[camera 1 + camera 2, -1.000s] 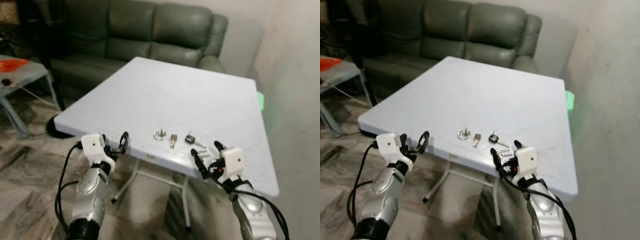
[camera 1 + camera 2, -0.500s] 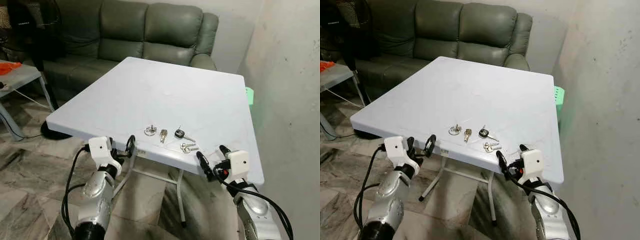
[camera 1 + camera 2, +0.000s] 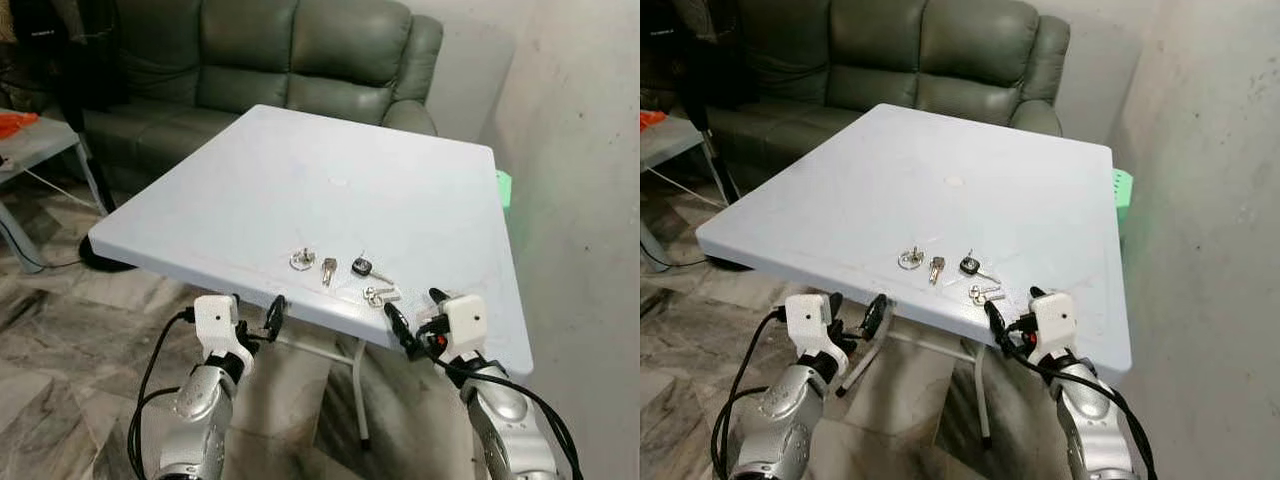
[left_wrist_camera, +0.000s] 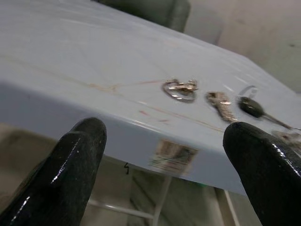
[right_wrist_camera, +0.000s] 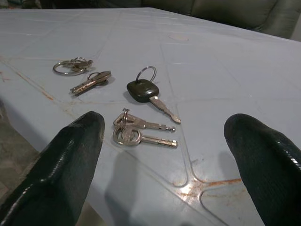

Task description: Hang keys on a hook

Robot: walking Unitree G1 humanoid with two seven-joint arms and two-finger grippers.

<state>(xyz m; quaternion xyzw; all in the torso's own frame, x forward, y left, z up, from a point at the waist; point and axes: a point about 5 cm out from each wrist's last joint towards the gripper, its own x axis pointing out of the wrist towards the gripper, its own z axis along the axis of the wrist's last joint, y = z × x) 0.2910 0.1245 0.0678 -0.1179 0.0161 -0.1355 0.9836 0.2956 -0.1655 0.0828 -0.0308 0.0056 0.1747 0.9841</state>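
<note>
Reaching for the keys at the near edge of the counter

In the lower middle of the head views, four sets of keys lie in a row on the white counter: a key ring, a brass key, a black-headed key and a pair of small silver keys. The right gripper, jaws spread and empty, sits at the counter's edge with the small silver pair just ahead between its fingers. The left gripper, jaws also spread, hangs just below the edge. No hook can be made out. The step in hand looks like the approach; next, the right gripper likely needs to ease forward, lower and pinch the thin, flat keys, which may slide.
</note>
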